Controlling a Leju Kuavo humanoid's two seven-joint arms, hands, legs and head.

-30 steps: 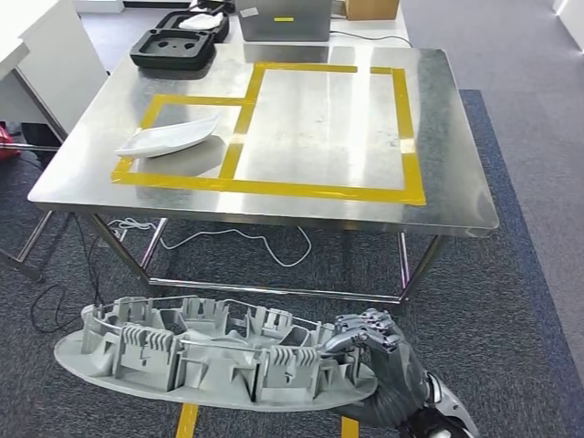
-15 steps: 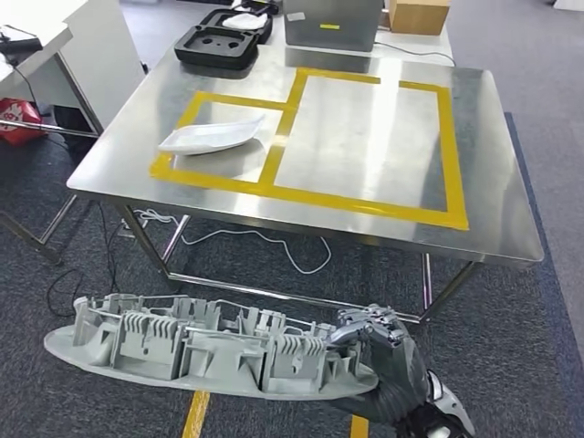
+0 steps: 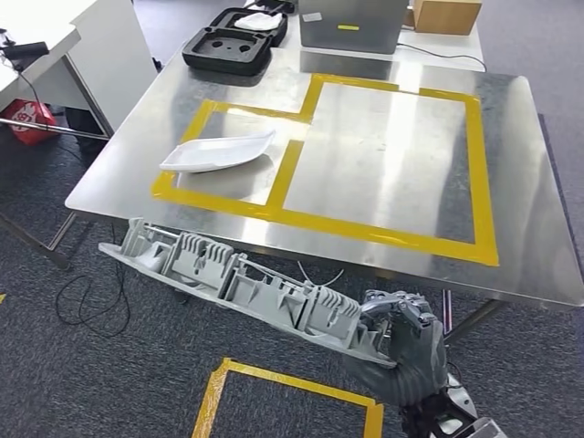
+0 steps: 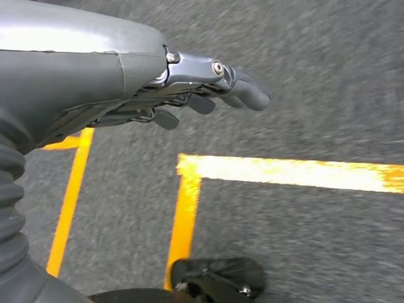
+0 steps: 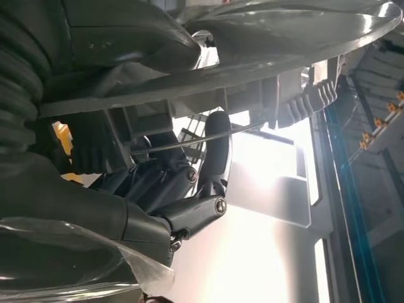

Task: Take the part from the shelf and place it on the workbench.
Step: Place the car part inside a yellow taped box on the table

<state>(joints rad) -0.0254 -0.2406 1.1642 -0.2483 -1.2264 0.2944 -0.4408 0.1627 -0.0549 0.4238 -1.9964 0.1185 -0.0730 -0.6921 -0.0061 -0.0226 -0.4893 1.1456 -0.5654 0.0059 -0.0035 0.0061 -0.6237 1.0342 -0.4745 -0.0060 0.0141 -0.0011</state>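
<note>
The right hand (image 3: 402, 351) grips one end of the long grey ribbed part (image 3: 234, 278), which stretches away to the robot's left, held in the air just before the near edge of the steel workbench (image 3: 523, 210), while the left hand (image 4: 190, 95) hangs empty over the carpet, fingers loosely extended.

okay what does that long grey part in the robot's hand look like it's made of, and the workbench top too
The long grey part, gripped at one end by the right hand, looks like moulded plastic: matt, one even grey, with thin ribs and clip housings. The workbench top appears to be brushed stainless steel or similar metal: silvery, showing soft glare and blurred reflections, marked with yellow tape.
</note>
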